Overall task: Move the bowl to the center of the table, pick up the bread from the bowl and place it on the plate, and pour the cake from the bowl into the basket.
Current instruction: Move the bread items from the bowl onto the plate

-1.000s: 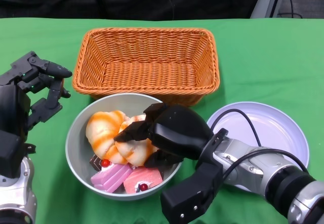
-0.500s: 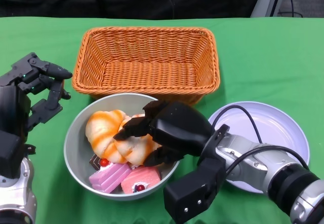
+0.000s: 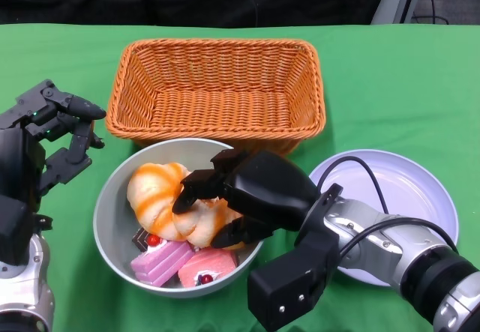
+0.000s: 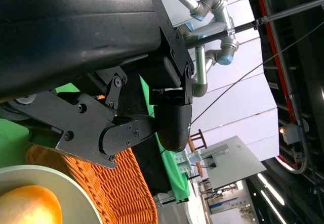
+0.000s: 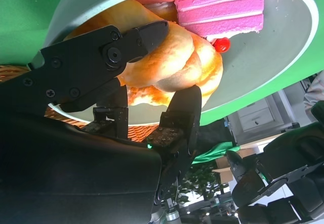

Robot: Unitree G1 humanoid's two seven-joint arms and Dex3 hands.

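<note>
two breads lie in the bowl (image 3: 112,197), one grasped by the right hand (image 3: 244,197).

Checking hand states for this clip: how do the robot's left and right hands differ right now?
The right hand reaches into the bowl and grips a bread roll; the left hand hangs beside the bowl, holding nothing. The right hand's fingers close on the roll; the left's are shut. Both are black, on silver forearms.

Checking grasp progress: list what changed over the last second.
The right hand has closed its fingers tighter around the bread in the bowl and drifted slightly toward the robot's right; the bowl nudged a little the other way. The bread is not lifted. The left hand, basket and plate stayed put.
</note>
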